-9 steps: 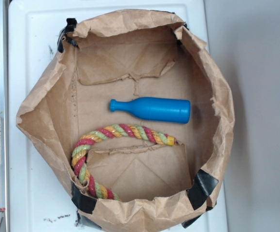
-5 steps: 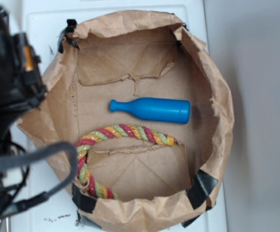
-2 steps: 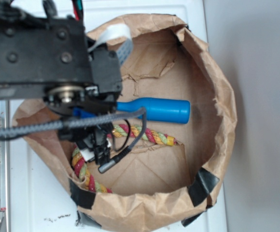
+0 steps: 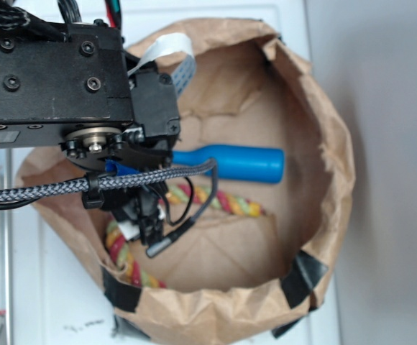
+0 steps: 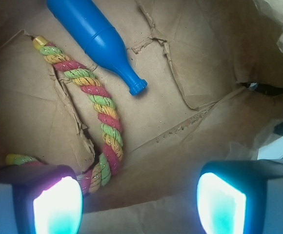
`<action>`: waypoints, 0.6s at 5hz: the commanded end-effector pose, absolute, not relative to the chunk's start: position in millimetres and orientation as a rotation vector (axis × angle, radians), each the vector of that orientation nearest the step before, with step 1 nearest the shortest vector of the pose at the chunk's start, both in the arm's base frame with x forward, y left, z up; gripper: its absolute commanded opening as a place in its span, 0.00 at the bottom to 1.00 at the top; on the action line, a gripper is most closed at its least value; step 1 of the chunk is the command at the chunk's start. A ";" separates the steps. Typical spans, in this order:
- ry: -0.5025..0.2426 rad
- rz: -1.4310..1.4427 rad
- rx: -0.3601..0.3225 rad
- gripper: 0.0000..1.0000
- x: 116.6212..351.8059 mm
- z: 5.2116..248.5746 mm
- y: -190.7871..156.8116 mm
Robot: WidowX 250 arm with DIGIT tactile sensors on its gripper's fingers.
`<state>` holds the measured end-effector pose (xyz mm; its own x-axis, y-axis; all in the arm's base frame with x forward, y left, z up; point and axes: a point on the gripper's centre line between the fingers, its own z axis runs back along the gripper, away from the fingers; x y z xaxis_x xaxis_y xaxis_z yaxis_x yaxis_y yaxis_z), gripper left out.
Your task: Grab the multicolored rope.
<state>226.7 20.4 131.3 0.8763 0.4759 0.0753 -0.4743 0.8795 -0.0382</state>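
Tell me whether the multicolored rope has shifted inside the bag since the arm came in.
No. The multicolored rope still curves just below the blue bottle, its end by the same torn flap.

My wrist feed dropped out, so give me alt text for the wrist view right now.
The open gripper hovers inside a brown paper bag, its fingers wide apart. The multicolored rope curves below near the left finger, beside a blue bottle.

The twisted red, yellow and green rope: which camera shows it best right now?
The wrist view. There the multicolored rope runs nearly unbroken, curving beside the blue bottle-shaped toy to the open gripper. In the exterior view the arm covers its middle; only two stretches show.
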 end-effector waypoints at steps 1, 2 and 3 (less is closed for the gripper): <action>-0.105 0.495 -0.027 1.00 226.9 136.6 21.3; -0.225 0.469 -0.018 1.00 234.9 121.2 17.3; -0.241 0.431 0.014 1.00 257.2 109.8 4.6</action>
